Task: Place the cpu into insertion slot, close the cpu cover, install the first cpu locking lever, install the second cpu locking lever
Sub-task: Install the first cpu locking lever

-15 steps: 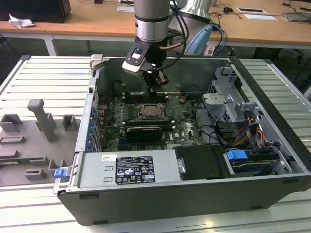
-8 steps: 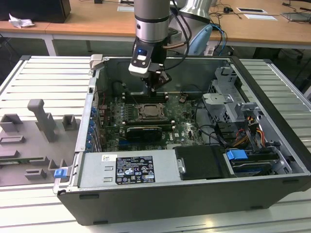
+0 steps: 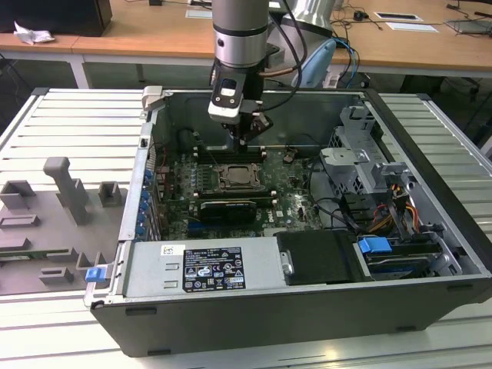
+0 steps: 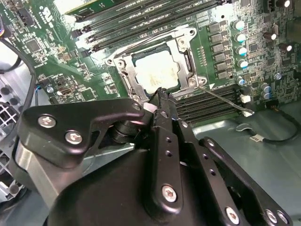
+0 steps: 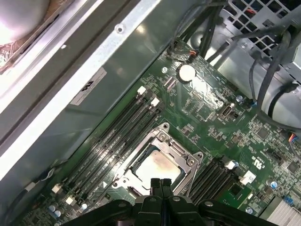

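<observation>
The black metal claw (image 5: 160,181), fingers pressed together on nothing, hung just above one edge of the pale silver-grey square cpu (image 5: 156,165), seated in the dark insertion slot (image 5: 135,159) beneath the thin silvery cpu cover (image 5: 189,160)

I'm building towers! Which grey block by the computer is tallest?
The post with the wide top, standing on the grey rack at the exterior view's left. The blocks around it are much lower.
</observation>
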Action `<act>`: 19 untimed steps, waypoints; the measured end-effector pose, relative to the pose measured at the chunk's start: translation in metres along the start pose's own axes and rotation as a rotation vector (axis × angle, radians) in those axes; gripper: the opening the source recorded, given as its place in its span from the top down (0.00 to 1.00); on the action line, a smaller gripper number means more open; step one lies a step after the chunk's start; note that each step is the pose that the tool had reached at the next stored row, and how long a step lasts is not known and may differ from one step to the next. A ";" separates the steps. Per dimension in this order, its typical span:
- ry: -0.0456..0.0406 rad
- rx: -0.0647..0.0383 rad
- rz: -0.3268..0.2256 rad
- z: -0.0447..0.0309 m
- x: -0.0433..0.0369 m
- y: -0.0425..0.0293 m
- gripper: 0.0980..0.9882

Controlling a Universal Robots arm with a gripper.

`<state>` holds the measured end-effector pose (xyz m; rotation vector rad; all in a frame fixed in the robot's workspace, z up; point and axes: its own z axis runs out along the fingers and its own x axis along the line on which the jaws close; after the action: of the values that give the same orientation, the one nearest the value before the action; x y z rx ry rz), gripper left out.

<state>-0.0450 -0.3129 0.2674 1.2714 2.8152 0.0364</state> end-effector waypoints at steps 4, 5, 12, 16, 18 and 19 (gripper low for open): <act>0.0037 -0.003 -0.086 0.0001 0.0000 0.0000 0.99; 0.0046 -0.004 -0.105 0.0002 0.0000 0.0000 0.99; 0.0101 -0.009 -0.236 0.0005 0.0000 0.0000 0.99; 0.0137 -0.012 -0.319 0.0007 0.0000 0.0000 0.99; 0.0163 -0.014 -0.380 0.0010 0.0000 0.0000 0.99; 0.0176 -0.016 -0.408 0.0011 0.0001 -0.0001 0.99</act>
<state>-0.0450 -0.3129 0.2662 0.6748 3.0202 0.0522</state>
